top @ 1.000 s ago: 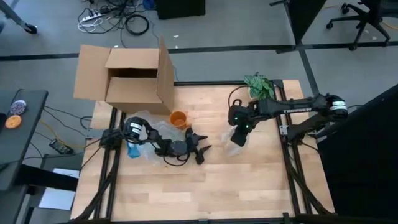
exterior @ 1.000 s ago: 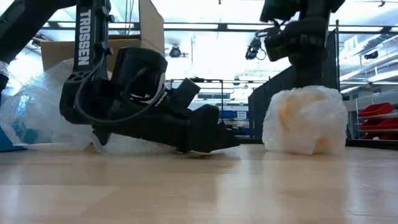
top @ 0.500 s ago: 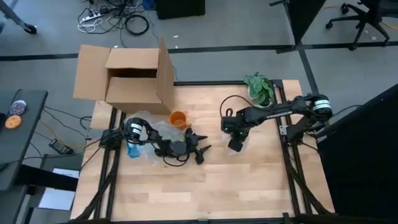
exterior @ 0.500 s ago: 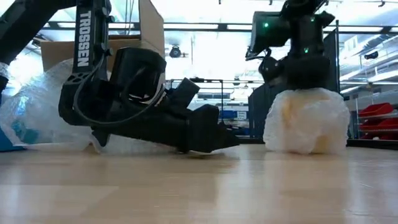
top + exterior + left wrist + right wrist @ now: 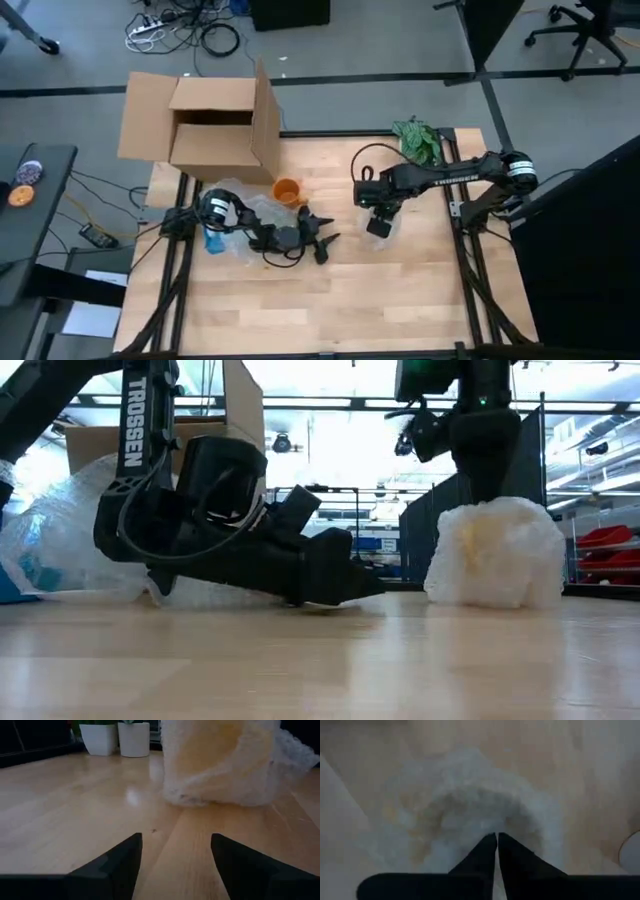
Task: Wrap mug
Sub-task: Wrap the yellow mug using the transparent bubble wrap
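right wrist view — right claw [image 5: 497, 840] pinched together above the wrapped mug [image 5: 465, 820].

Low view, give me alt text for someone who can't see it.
A mug wrapped in bubble wrap stands on the wooden table, the right gripper directly above it. The left gripper rests on the table, beside loose bubble wrap.

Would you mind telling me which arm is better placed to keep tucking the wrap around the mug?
Probably the right: its gripper hangs directly over the wrapped mug, fingers shut. The left gripper lies open on the table, apart from the bundle.
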`<state>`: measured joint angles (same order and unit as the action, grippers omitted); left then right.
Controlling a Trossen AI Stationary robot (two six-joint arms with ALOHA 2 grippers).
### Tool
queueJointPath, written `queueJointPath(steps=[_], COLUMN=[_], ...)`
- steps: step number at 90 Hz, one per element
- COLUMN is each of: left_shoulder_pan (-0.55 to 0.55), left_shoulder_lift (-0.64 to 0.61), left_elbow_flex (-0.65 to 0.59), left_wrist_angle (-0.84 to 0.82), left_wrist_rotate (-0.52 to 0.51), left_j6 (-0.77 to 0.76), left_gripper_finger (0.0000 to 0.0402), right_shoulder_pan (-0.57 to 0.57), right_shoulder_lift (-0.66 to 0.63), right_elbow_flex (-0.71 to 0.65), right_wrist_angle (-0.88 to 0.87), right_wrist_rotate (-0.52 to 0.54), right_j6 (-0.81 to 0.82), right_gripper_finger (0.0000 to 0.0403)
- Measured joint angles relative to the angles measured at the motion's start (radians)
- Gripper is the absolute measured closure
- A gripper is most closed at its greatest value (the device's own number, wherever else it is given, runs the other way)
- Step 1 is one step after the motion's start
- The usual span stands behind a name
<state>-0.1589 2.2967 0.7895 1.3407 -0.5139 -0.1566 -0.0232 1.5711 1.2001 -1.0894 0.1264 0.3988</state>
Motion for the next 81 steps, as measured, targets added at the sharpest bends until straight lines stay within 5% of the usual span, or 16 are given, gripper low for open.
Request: queueJointPath(steps=[40,81], left_shoulder_pan=[-0.001,0.0], left_shoulder_lift=[0.0,0.0], left_elbow_flex=[0.0,0.0], left_wrist_angle=[-0.011,-0.008], left_wrist_rotate=[-0.068,-0.068], left_j6=[0.003,0.005], left_gripper_finger=[0.0179,0.0179], right_shoulder_pan=[0.002,0.025], right_shoulder_lift=[0.113,-0.077], right_elbow_flex=[-0.134,0.001], right_wrist_angle=[0.107,-0.161], right_wrist_rotate=[0.023,-0.087], right_j6=[0.001,0.048], right_gripper_finger=[0.0403,0.0403])
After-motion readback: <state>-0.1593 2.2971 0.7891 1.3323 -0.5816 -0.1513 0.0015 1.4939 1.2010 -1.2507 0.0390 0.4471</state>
